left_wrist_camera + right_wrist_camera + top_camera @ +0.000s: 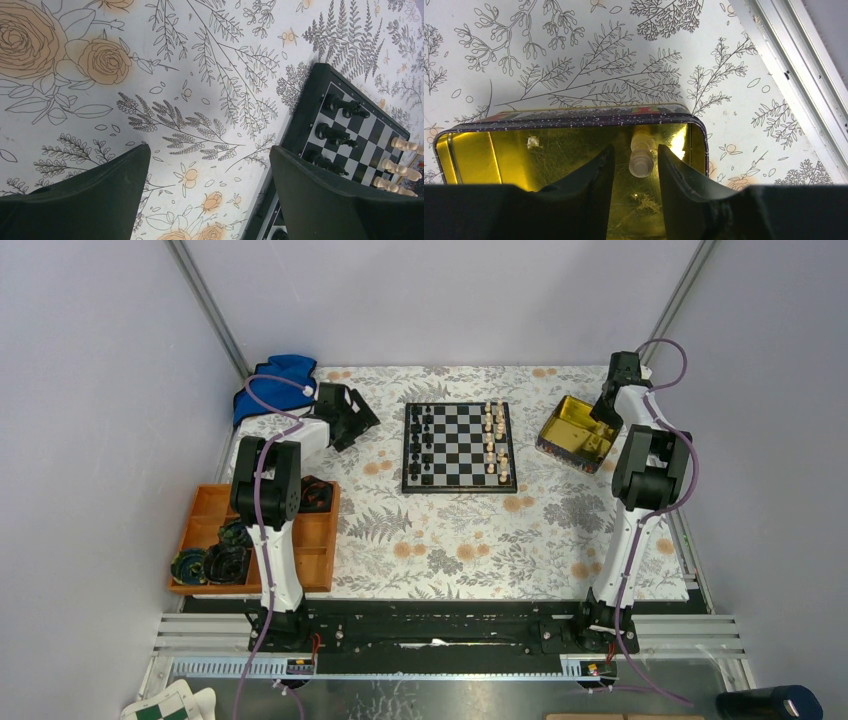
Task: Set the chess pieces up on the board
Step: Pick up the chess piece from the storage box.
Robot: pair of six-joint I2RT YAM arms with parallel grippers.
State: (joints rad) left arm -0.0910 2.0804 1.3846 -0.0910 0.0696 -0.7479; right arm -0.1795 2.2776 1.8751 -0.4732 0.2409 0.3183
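Observation:
The board (459, 486) lies at the back middle of the floral table. Black chess pieces (425, 445) stand along its left columns and pale ones (496, 440) along its right. My left gripper (366, 420) is open and empty just left of the board; in the left wrist view (210, 165) it hovers over the cloth, with the board's corner (320, 80) and black pieces (345, 106) to its right. My right gripper (636, 148) reaches into the gold tin (574, 116), its jaws a little apart with one pale piece (641, 161) lying between them, not clamped.
An orange tray (320, 540) with dark items sits at the left front by the left arm. A blue cloth (275, 380) lies at the back left. A metal frame rail (794, 65) runs to the right of the tin (575, 435).

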